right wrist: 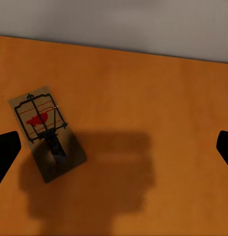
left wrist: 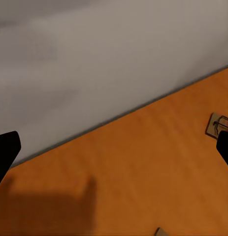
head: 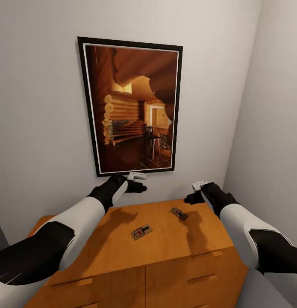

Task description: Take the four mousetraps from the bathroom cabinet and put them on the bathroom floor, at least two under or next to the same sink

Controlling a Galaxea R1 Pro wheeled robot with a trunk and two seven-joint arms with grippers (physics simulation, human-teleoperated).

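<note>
Orange-brown cabinet (head: 122, 252) surface: two mousetraps.
Far mousetrap (head: 178, 213): just below my right gripper (head: 192, 198), lying diagonal.
Right gripper: spread, empty.
Left gripper (head: 139, 187): spread, farther.

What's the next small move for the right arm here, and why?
Probably lower the right gripper toward the mousetrap just below it. Its jaws stand wide open and empty, hovering above the cabinet top, and the right wrist view shows that trap lying flat, off to one side, so a slight sideways correction comes first.
</note>
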